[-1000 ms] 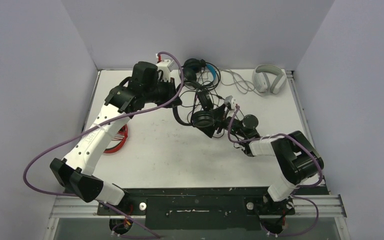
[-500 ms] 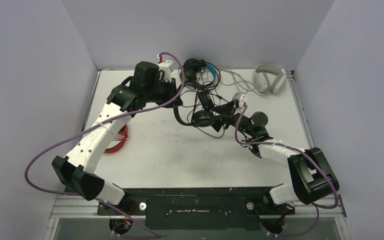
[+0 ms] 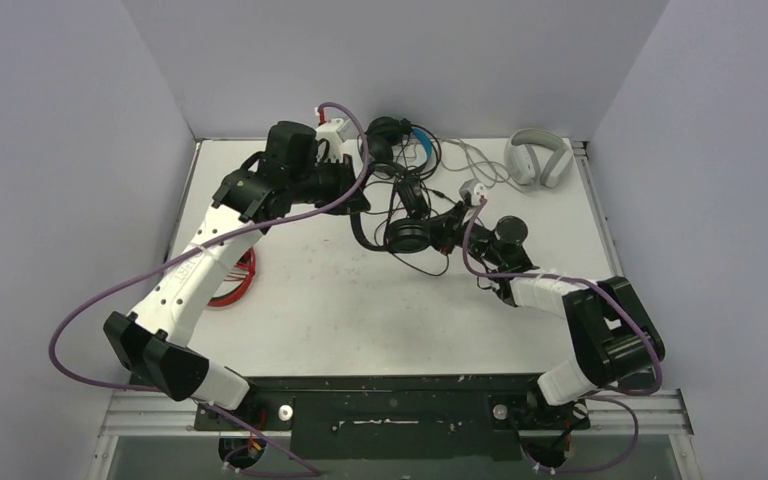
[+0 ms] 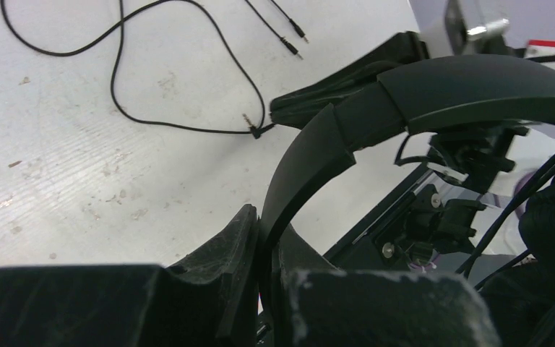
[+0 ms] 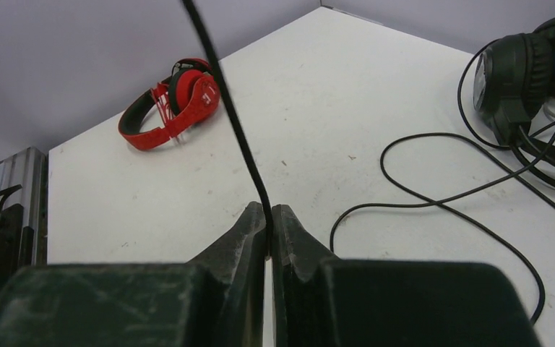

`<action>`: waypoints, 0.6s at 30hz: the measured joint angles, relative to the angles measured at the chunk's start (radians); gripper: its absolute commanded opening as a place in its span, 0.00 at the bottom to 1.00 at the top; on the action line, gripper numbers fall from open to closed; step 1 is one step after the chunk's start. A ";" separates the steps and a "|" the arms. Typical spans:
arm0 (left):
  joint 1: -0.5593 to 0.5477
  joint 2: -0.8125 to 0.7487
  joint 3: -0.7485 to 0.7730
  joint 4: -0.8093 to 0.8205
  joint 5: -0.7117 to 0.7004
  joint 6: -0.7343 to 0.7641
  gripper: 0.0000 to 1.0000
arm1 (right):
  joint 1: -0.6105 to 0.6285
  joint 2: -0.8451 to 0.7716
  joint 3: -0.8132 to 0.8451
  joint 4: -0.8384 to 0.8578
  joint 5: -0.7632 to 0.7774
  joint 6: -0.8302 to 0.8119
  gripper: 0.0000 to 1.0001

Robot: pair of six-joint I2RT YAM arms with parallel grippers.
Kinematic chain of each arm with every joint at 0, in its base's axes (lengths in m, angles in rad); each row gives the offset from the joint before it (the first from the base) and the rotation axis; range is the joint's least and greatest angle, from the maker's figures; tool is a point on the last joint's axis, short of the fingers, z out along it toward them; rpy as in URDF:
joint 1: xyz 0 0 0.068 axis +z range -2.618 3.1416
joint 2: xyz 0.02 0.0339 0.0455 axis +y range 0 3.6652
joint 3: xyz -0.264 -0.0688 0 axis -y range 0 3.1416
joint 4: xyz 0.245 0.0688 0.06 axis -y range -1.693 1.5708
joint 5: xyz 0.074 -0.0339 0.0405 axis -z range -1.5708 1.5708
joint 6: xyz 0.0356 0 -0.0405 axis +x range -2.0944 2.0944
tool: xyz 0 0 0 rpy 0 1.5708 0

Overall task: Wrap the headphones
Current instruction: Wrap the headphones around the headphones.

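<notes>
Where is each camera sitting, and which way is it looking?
Top camera: up high, looking down at the table; left arm and right arm show.
Left wrist: on the left gripper, shut on a black headband, facing the table.
Right wrist: on the right gripper, pinching a black cable, facing the red headphones.
Shared: top and right wrist show the red headphones.

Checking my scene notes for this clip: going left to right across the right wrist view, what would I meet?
Red-and-black over-ear headset → thin black cable pinched in the right gripper → black over-ear headset with blue. The loose cable loop on the table overlaps that last headset, so it is left out.
</notes>
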State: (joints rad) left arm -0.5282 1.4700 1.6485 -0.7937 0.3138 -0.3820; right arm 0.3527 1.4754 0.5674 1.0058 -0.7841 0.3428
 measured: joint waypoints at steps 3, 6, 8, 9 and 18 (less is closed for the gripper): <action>0.002 0.000 -0.002 0.027 0.045 -0.017 0.00 | 0.002 0.066 0.045 0.005 -0.008 0.021 0.00; 0.007 0.000 -0.017 0.066 0.084 -0.050 0.00 | 0.018 0.123 0.086 0.018 -0.010 0.039 0.00; 0.016 0.001 -0.035 0.092 0.091 -0.083 0.00 | 0.046 0.138 0.090 0.028 -0.009 0.043 0.00; 0.022 0.001 -0.043 0.103 0.091 -0.099 0.00 | 0.069 0.141 0.089 0.028 -0.008 0.047 0.00; 0.050 -0.003 -0.234 0.323 -0.066 -0.301 0.00 | 0.251 0.062 0.050 -0.042 0.039 0.074 0.00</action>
State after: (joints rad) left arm -0.4778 1.4666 1.4147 -0.4702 0.2478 -0.6830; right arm 0.6033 1.5375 0.6170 0.9638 -0.7456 0.4164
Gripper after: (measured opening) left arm 0.062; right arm 0.047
